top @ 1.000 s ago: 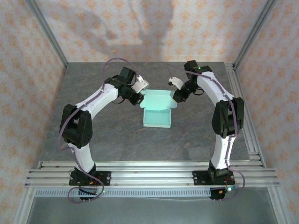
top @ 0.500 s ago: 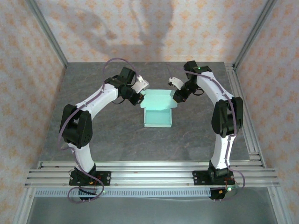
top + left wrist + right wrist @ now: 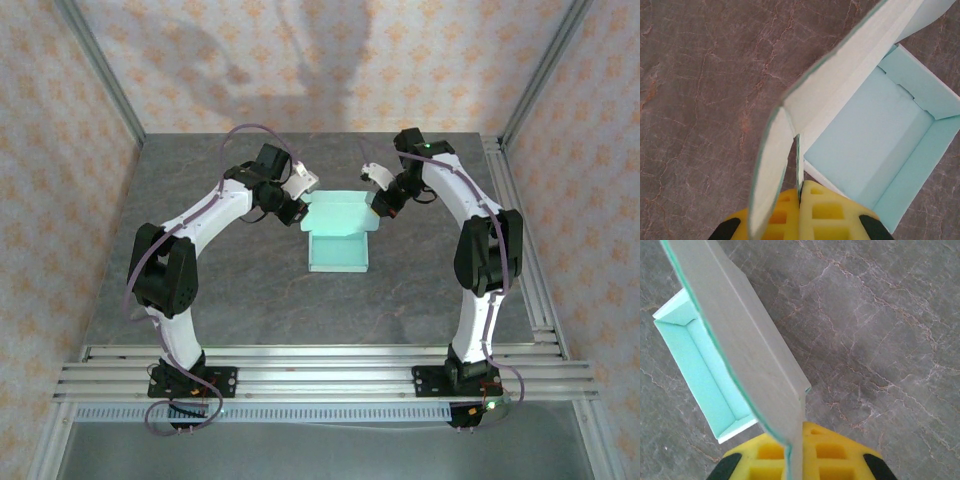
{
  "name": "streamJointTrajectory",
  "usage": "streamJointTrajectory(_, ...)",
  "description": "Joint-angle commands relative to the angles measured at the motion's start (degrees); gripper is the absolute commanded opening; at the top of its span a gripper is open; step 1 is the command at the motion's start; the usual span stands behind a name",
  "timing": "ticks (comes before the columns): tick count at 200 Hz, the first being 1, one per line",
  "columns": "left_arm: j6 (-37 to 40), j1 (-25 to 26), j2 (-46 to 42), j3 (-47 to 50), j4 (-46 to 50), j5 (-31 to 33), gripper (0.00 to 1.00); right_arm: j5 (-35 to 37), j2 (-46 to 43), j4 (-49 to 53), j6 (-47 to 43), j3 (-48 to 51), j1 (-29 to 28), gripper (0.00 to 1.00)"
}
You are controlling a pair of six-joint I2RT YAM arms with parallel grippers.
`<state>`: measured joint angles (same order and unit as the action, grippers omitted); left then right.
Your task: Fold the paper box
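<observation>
The paper box (image 3: 337,245) is pale mint card, a shallow open tray on the grey table with its lid flap raised at the far side. My left gripper (image 3: 297,212) is shut on the lid's left side tab (image 3: 800,160), the yellow fingers (image 3: 830,210) pinching the thin card edge. My right gripper (image 3: 378,208) is shut on the lid's right edge (image 3: 790,440), which rises between its yellow fingers (image 3: 835,452). The tray's inside (image 3: 865,140) lies to the right in the left wrist view. In the right wrist view the tray (image 3: 695,365) lies at the left.
Grey marbled tabletop (image 3: 250,290) surrounds the box. Aluminium frame posts (image 3: 100,75) stand at the back corners, and rails (image 3: 320,375) run along the near edge by the arm bases. A rail (image 3: 520,240) lines the right side.
The right gripper has closed fully on the lid's right edge. The arms and box have barely shifted.
</observation>
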<state>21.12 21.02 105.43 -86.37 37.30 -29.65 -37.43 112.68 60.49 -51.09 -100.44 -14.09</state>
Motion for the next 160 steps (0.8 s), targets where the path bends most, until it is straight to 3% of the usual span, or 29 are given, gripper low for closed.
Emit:
streamJointTrajectory(1,0.7,0.3,-1.3,-0.5,1.0,-0.8,0.0,0.2,-1.9,1.1,-0.3,0.8,0.2,0.0)
streamJointTrajectory(27,-1.2,0.3,-1.5,-0.5,-0.4,-1.1,0.0,0.1,-2.2,-0.7,2.3,1.5,0.0,0.0)
streamJointTrajectory(47,-6.0,0.3,-0.8,-1.6,-1.8,-1.7,0.0,2.7,-3.7,-4.8,9.6,2.8,-1.3,0.0)
streamJointTrajectory(75,-13.3,1.1,-1.3,-0.7,-6.3,-2.4,0.0,11.9,-8.9,-16.5,23.2,10.0,-4.5,0.0)
streamJointTrajectory(160,-24.1,6.9,-3.3,3.5,-17.3,10.0,0.0,30.2,-21.2,-40.6,50.1,26.7,-13.0,0.0)
